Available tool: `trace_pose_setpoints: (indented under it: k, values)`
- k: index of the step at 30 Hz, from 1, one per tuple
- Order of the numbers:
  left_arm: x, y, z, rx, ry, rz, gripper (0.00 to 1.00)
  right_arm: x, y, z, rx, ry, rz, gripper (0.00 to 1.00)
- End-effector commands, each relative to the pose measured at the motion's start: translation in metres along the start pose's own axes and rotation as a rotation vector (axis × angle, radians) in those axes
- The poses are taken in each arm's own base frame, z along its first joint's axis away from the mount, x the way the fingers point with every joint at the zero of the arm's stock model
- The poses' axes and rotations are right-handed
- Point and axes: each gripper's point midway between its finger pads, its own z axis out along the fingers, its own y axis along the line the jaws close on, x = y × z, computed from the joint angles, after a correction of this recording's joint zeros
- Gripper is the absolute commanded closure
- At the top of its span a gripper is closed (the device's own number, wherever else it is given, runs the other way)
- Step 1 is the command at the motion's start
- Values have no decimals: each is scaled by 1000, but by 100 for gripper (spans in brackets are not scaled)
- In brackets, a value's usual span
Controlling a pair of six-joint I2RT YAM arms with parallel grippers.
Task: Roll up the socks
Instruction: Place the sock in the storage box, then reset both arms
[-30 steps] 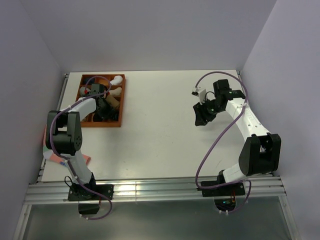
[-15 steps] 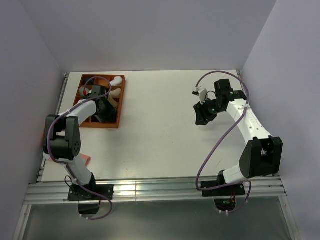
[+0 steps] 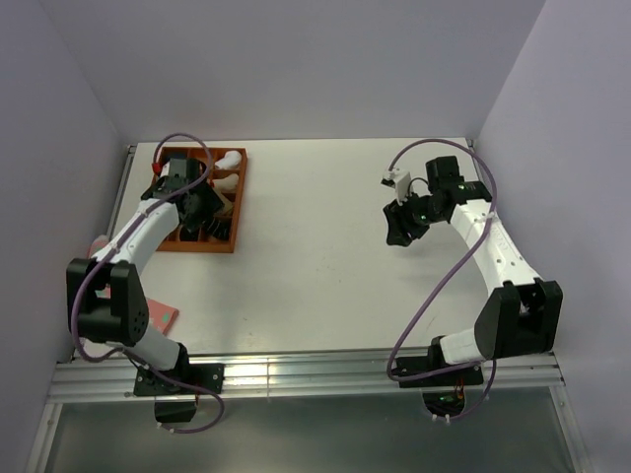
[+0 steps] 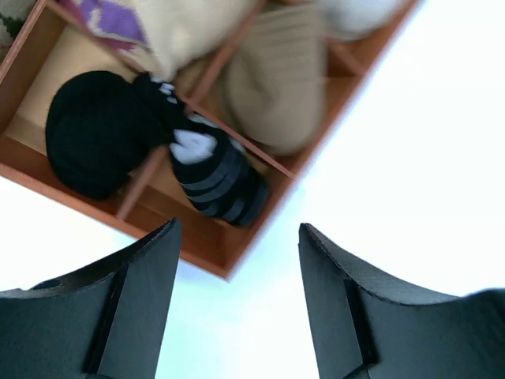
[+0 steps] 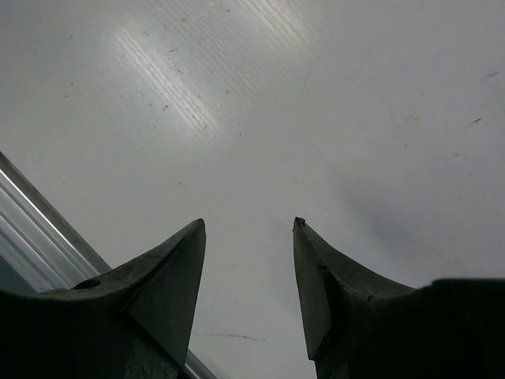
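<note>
Desk (image 3: 315, 217), white.
- Tray (image 4: 71, 189): orange, divided, far left of the desk.
- Striped sock (image 4: 217, 178): black with thin white stripes, rolled, in a corner compartment of the tray.
- Tan sock (image 4: 276, 87): bundled, in the compartment just beside it.
- Black bundle (image 4: 95, 130): in the compartment on the striped sock's other side.
- Left end effector (image 4: 237, 229): above the tray's corner, fingers apart, holding nothing.
- Right end effector (image 5: 249, 225): over bare desk at the right, fingers apart, holding nothing.
</note>
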Motion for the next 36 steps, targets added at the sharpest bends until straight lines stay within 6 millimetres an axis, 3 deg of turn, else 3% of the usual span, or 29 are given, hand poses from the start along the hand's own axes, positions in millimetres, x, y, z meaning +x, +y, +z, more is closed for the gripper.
trace_pose_setpoints:
  k: [1, 2, 5, 6, 8, 9, 13, 14, 17, 20, 24, 27, 36]
  values:
    - [-24, -31, -53, 116, -124, 23, 33, -21, 2, -21, 54, -122, -37, 44]
    - [-30, -42, -72, 158, -160, 33, 33, -29, 3, -28, 74, -162, -55, 42]
    - [-20, -69, -111, 244, -218, 118, 31, -39, 9, -40, 99, -239, -37, 38]
    - [-4, -85, -124, 299, -215, 170, 31, -41, 10, -42, 105, -256, -33, 37]
    - [9, -102, -149, 390, -238, 205, 30, -48, 14, -52, 119, -299, -30, 35]
    - [28, -115, -162, 443, -224, 245, 30, -50, 15, -55, 123, -308, -26, 35]
    - [69, -135, -201, 561, -240, 309, 31, -53, 26, -69, 140, -369, -21, 28]
    - [91, -141, -209, 600, -211, 335, 30, -51, 29, -69, 134, -376, -13, 1]
    - [118, -152, -217, 673, -187, 344, 31, -48, 34, -75, 162, -412, -3, 0]
    - [159, -168, -232, 778, -135, 383, 31, -46, 39, -83, 188, -451, -18, 0]
    - [183, -177, -237, 808, -114, 412, 31, -46, 38, -94, 254, -506, -6, 0]
    - [193, -179, -241, 834, -99, 423, 30, -43, 38, -95, 266, -499, 10, 0]
    - [197, -183, -243, 846, -86, 430, 31, -39, 43, -94, 255, -515, 28, 0]
